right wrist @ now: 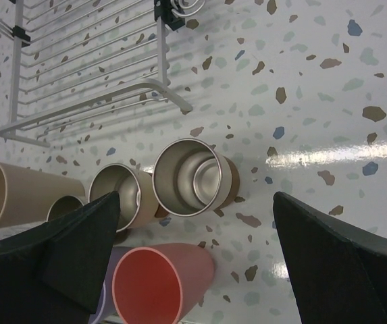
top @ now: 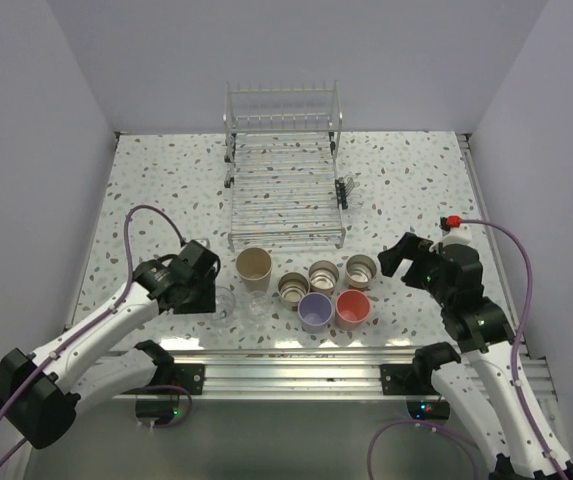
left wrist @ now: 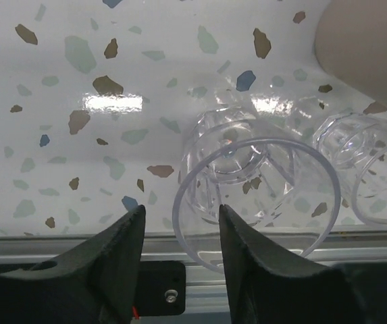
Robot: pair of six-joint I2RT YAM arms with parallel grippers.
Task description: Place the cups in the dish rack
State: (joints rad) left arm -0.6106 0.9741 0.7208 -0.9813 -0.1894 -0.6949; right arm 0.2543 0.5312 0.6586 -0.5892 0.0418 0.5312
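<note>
**Entry: left arm at the clear cup**

- **Left gripper** (left wrist: 181,214): I read the jaws as apart. They straddle the near wall of the near clear cup (left wrist: 250,202), one finger (left wrist: 112,270) outside the rim and the other inside the mouth. A sliver of gap shows on either side of the wall, so I log no pinch yet.
- **Near clear cup**: it stands upright on the table (top: 146,180) at the left end of the cup cluster, close to the near edge. Its long axis is vertical and its mouth faces up. It sits directly under the left fingertips and well away from the right arm, so the left arm is plainly the nearer.
- **Second clear cup** (left wrist: 365,169): this one is also upright, just beside the first on its right. I cannot tell whether the two touch.
- **Right gripper** (top: 406,258): the jaws are spread wide and hold nothing. It hovers at the right end of the cluster, facing the nearest metallic cup (right wrist: 193,177).
- **Other cups**: the beige cup (top: 254,268), the lavender cup (top: 315,310) and the coral cup (top: 353,308) all stand mouth up.
- **Dish rack** (top: 286,190): it lies beyond the cluster on the far side of the table, with its long side running away from the arms. I see no cup in it.
- **Judgement**: the coming move turns on that wall staying between the fingers. Once they pinch it, the cup has to go up and then away from me, past the beige cup, to the rack. The transparent wall looks slippery, so a rim hold could let the cup swing.
</note>
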